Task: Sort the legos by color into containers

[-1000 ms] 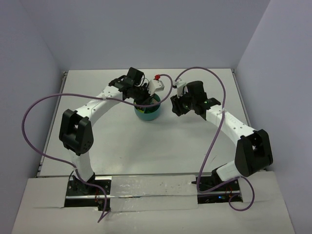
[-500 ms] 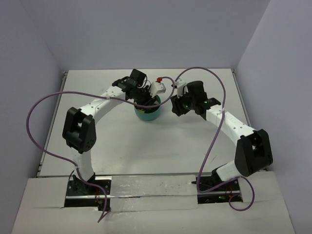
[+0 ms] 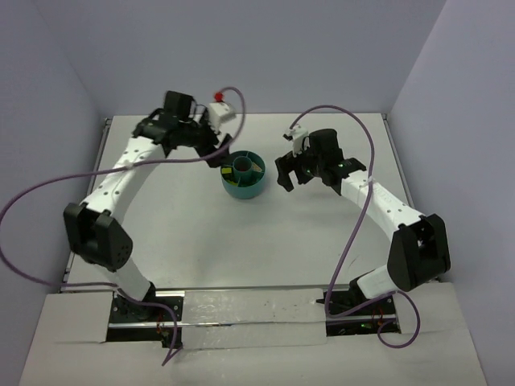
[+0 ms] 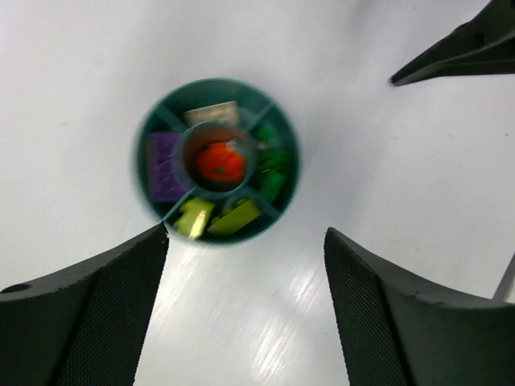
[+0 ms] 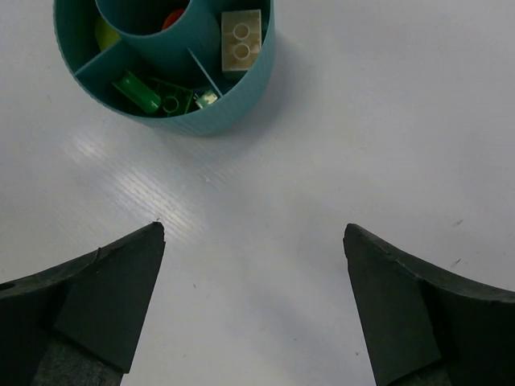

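Observation:
The round teal bowl [image 3: 235, 191] stands mid-table, and its compartments hold the legos. In the left wrist view the bowl [image 4: 294, 173] shows an orange-red piece [image 4: 220, 162] in the central ring, a purple brick [image 4: 165, 165], a cream brick [image 4: 211, 112], dark green bricks [image 4: 272, 167] and lime-green bricks [image 4: 219, 217]. My left gripper [image 3: 216, 154] [image 4: 245, 233] hovers up and left of the bowl, open and holding nothing. My right gripper [image 3: 290, 178] [image 5: 253, 229] sits just right of the bowl [image 5: 233, 104], open and holding nothing. The right wrist view shows the cream brick [image 5: 241, 40] and green bricks [image 5: 153, 95].
The white table [image 3: 265, 241] is bounded by grey walls at the back and sides. Purple cables [image 3: 354, 217] loop off both arms. A dark fingertip of the right gripper [image 4: 467, 48] pokes into the top right of the left wrist view.
The left arm has swung up and left, off the bowl's top, and its jaws have opened. The right gripper's jaws have spread wide, staying beside the bowl.

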Controlling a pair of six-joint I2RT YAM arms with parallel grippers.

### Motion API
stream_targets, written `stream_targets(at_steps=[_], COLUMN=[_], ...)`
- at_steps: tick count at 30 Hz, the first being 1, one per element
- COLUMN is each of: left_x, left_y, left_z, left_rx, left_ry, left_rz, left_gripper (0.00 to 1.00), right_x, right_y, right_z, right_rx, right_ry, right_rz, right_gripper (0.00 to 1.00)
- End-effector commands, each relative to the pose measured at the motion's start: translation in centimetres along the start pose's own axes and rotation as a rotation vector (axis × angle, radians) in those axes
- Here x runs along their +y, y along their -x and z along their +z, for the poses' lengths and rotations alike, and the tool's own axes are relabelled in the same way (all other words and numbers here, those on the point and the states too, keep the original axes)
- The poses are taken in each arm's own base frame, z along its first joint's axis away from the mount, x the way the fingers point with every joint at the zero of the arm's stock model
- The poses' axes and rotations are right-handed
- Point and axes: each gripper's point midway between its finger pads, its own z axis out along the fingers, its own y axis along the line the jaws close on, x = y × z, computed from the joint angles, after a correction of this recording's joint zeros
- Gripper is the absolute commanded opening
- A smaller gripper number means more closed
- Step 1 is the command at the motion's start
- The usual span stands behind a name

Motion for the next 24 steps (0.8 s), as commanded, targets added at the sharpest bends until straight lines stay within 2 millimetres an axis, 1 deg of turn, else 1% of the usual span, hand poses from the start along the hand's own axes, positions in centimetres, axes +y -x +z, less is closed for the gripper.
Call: stream_targets(at_steps=[1, 2, 3, 4, 5, 7, 8, 9, 10, 11, 12, 13, 14, 15, 16, 18, 21, 24], left_x=[4.3, 5.3, 6.9, 8.6, 9.5, 11.5, 13.0, 14.0, 14.3, 15.0, 15.5, 15.3, 15.6, 15.8, 16.0, 16.2, 16.3, 16.4], left_y=[-0.6, -1.6, -2.7, -4.2, -5.0, -7.8, -10.1, -11.9, -13.0, -15.2, -16.4, -18.2, -18.8, -19.2, -20.9, -22.5, -23.6, -23.8], left_z=[-8.1, -8.7, -10.0, -11.5, -12.5, -14.0, -15.3, -16.1, -16.0, -16.7, -17.5, -17.2, -17.4, -17.9, -18.0, -18.0, -17.6, -17.4], left_rx=[-0.172, -0.186, -0.202, -0.217, -0.222, -0.209, -0.192, -0.174, -0.147, -0.118, -0.118, -0.104, -0.112, -0.115, -0.105, -0.103, -0.105, -0.111], left_ry=[0.097, 0.124, 0.176, 0.236, 0.276, 0.369, 0.441, 0.489, 0.517, 0.569, 0.594, 0.594, 0.603, 0.616, 0.636, 0.64, 0.643, 0.65], left_rz=[-0.26, -0.313, -0.354, -0.441, -0.487, -0.59, -0.654, -0.703, -0.719, -0.745, -0.76, -0.785, -0.771, -0.779, -0.804, -0.824, -0.852, -0.852], left_gripper=[0.94, 0.94, 0.95, 0.95, 0.95, 0.96, 0.96, 0.97, 0.97, 0.97, 0.97, 0.98, 0.98, 0.98, 0.98, 0.98, 0.98, 0.98], right_x=[-0.8, -1.0, -1.1, -1.4, -1.7, -2.4, -3.2, -3.9, -4.0, -4.9, -5.9, -6.4, -6.9, -7.0, -8.0, -9.4, -10.3, -10.5], right_y=[4.0, 4.1, 4.2, 4.2, 4.2, 4.2, 4.0, 3.8, 3.7, 3.2, 2.8, 2.5, 2.3, 2.1, 1.7, 1.0, 0.6, 0.5], right_z=[-1.7, -1.8, -1.9, -2.0, -2.1, -2.2, -2.3, -2.3, -2.2, -2.2, -2.4, -2.4, -2.4, -2.3, -2.4, -2.6, -2.9, -3.1], right_rx=[-0.104, -0.106, -0.108, -0.109, -0.111, -0.112, -0.112, -0.112, -0.108, -0.103, -0.102, -0.098, -0.098, -0.094, -0.09, -0.085, -0.086, -0.089], right_ry=[-0.035, -0.039, -0.045, -0.052, -0.059, -0.078, -0.095, -0.105, -0.104, -0.119, -0.138, -0.148, -0.159, -0.159, -0.183, -0.216, -0.236, -0.242], right_rz=[0.0, 0.009, 0.016, 0.028, 0.034, 0.062, 0.087, 0.105, 0.115, 0.144, 0.171, 0.189, 0.205, 0.215, 0.24, 0.285, 0.316, 0.322], right_gripper=[1.0, 1.0, 1.0, 1.0, 1.0, 1.0, 1.0, 1.0, 1.0, 1.0, 1.0, 1.0, 1.0, 1.0, 1.0, 1.0, 1.0, 1.0])
